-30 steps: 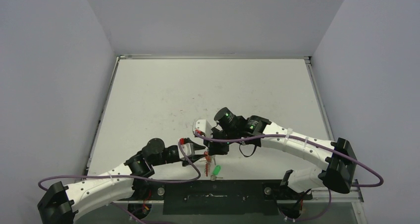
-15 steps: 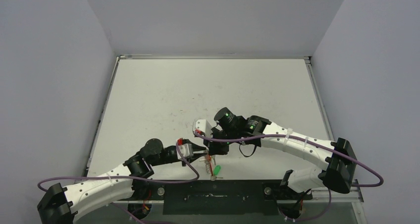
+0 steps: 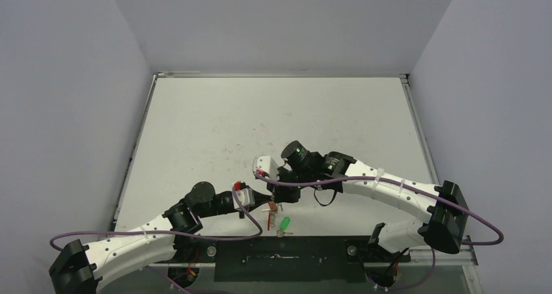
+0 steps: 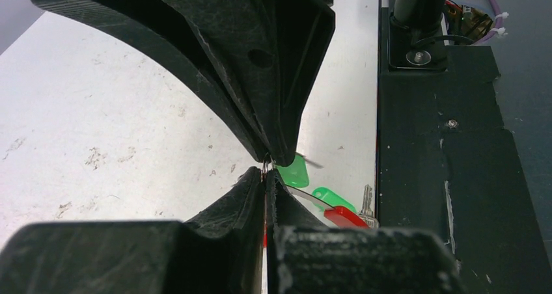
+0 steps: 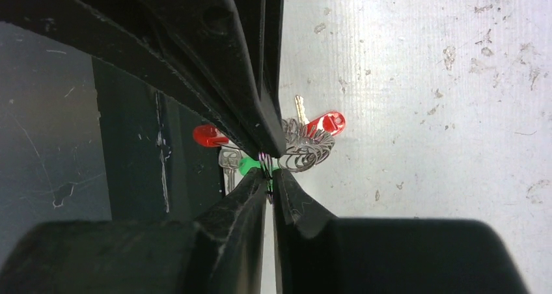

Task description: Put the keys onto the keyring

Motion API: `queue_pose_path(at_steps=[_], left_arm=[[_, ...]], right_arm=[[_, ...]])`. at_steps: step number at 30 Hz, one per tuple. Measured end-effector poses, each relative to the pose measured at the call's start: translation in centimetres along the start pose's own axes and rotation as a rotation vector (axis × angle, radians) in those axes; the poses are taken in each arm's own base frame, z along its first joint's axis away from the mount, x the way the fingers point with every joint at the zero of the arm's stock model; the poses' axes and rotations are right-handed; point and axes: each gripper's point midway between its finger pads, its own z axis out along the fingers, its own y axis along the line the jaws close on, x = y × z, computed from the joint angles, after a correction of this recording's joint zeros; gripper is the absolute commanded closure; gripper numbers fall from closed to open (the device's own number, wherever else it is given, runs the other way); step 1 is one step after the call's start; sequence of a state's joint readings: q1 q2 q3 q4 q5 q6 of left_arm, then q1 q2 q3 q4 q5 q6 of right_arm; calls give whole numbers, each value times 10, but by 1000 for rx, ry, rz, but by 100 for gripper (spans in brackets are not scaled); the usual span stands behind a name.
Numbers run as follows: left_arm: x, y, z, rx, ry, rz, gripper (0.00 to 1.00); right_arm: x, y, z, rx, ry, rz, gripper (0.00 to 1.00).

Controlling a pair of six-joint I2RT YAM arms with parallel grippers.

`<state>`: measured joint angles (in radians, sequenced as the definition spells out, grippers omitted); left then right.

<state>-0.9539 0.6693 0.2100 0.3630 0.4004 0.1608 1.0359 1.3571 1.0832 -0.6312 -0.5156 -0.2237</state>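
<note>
Both pairs of fingers are shut. My left fingers (image 4: 267, 170) meet tip to tip on a thin glint of wire, which I read as the keyring (image 5: 304, 149). My right fingers (image 5: 267, 169) are clamped on a coiled strand of the same loop. Two grips make sense here: one anchors the ring and the other works a coil to open a gap. The ring sits between my tips at the middle of the surface's (image 3: 260, 125) near edge; I can't tell whether it's lifted. The red sleeve (image 5: 326, 121) sticks out sideways, clear of both grips. The keys (image 4: 296, 172) lie just past my left tips, green heads close together, beside the black base plate (image 4: 442, 177). They're bunched against the coils, so I can't tell if both are threaded. My guess is only one is yet; a key's hole has to line up with a coil end first.
</note>
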Motion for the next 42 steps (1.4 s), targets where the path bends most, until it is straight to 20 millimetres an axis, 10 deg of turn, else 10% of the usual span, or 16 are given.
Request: queue_pose_path(at_steps=[5,8,23,35,40,42], left_arm=[[-3,0,-1,-3,-19,2,100],[-6,0,-1,-12,-47,-1,100],[-19,1,-5,-43,-198,12,100],[-28,0,-7,-40,-234,24,100],[-26,1,-7,-42,-229,21,100],[-25,0,-7,-42,-226,20,83]], right_arm=[[-6,-8,0,28,-37,-5,55],[-5,-13,-5,53,-84,-11,53],[-16,-2,-21,-3,-328,-124,62],[-25,3,-14,-63,-363,-150,100],[-23,3,-12,-72,-355,-150,100],[-22,4,-12,-73,-351,-151,100]])
